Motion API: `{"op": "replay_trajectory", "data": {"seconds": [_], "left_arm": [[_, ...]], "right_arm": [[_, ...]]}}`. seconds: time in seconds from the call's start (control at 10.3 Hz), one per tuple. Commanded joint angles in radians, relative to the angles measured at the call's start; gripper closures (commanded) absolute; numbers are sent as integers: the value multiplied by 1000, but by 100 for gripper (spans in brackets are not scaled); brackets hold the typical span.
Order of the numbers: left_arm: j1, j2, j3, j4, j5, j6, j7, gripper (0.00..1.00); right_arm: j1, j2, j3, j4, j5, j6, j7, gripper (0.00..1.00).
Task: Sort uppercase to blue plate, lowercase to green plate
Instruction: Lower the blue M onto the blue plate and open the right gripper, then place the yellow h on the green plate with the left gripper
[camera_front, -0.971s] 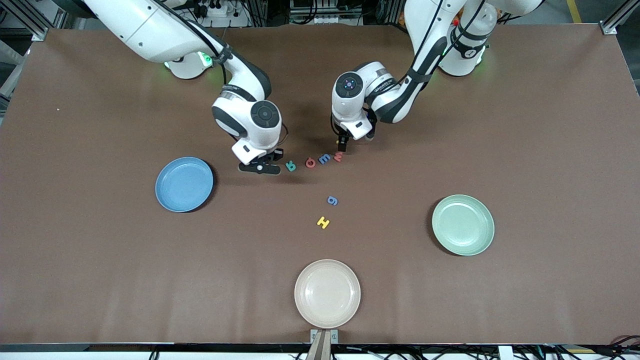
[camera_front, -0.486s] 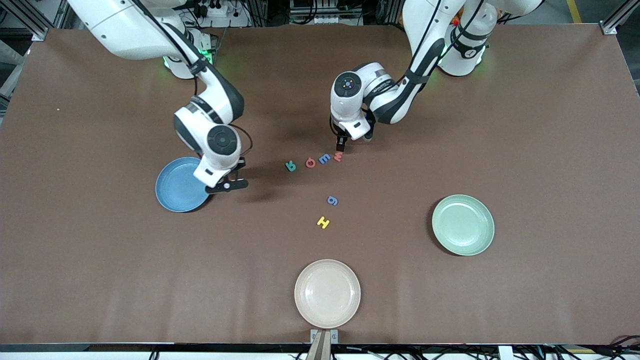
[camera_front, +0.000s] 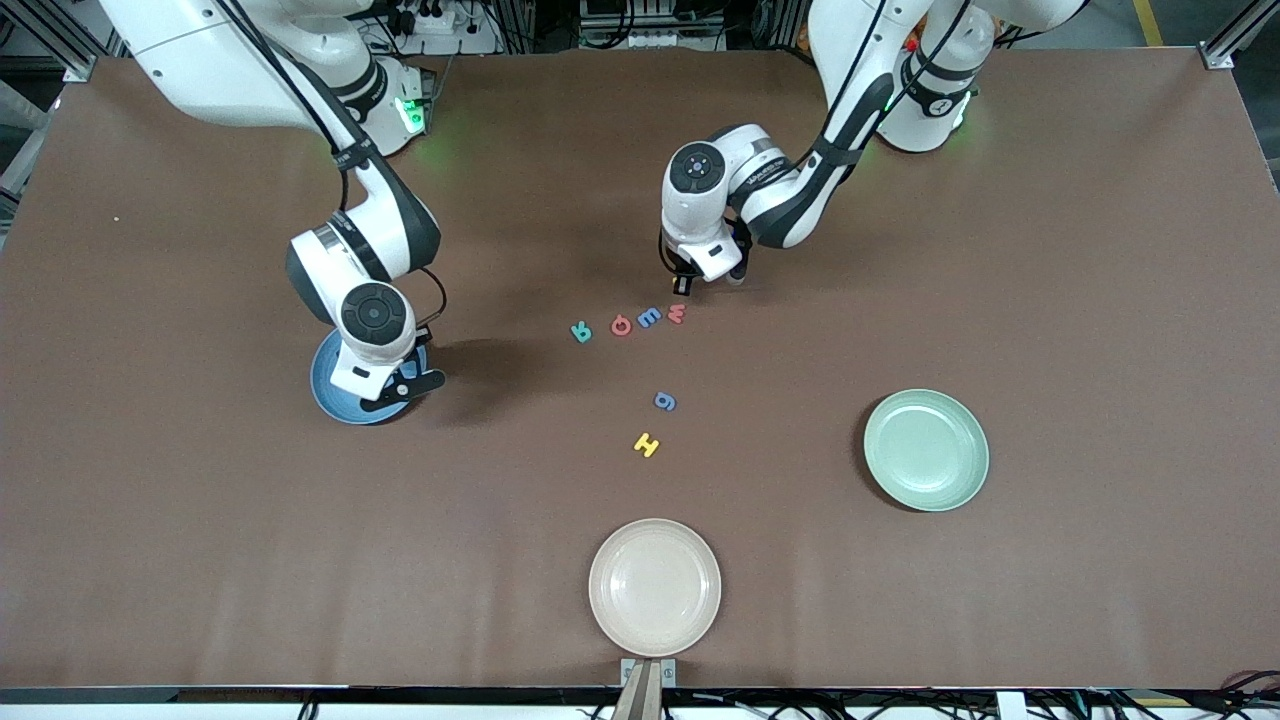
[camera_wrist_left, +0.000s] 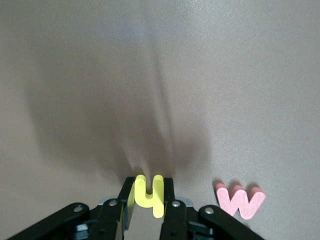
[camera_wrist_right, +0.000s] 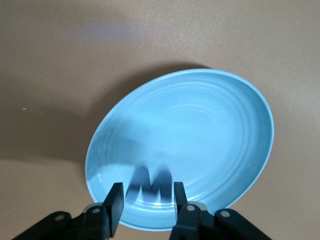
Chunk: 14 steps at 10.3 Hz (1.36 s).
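Nothing is sorted yet: left gripper (camera_wrist_left: 148, 192) clenches yellow h (camera_wrist_left: 150, 202) near twelve o'clock, green plate (camera_front: 926, 450) at four bare; right gripper (camera_wrist_right: 146, 196) hangs with blue W (camera_wrist_right: 150, 182) over nine-o'clock blue plate (camera_wrist_right: 200, 115), grip impossible to tell.

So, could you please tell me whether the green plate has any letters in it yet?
Empty. The front view shows the green plate bare; the yellow h is pinched in the left gripper, not over the plate.

A robotics lab, clearly: two white arms (camera_front: 350, 215) bolted at the edge of a wide brown-covered worktop (camera_front: 1050, 300). Aluminium framing (camera_front: 1230, 40), cable bundles (camera_front: 430, 20) and power strips crowd the strip past the bases.
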Motion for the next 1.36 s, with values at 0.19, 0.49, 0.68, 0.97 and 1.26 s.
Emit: {"op": "replay_trajectory", "data": {"seconds": [0.19, 0.49, 0.68, 0.97, 1.26], "left_arm": [[121, -123, 9, -11, 34, -80, 0, 100], [311, -198, 4, -8, 34, -146, 113, 100], [447, -189, 7, -3, 34, -148, 251, 100], [645, -180, 7, 41, 36, -148, 450, 100], [774, -102, 7, 140, 35, -148, 586, 100]], "right_arm": [[9, -19, 1, -5, 92, -4, 12, 21], [47, -24, 26, -2, 207, 5, 212, 23], [54, -22, 102, -2, 207, 57, 375, 23], [90, -21, 167, -4, 239, 192, 451, 23], [153, 16, 192, -10, 243, 351, 598, 23]]}}
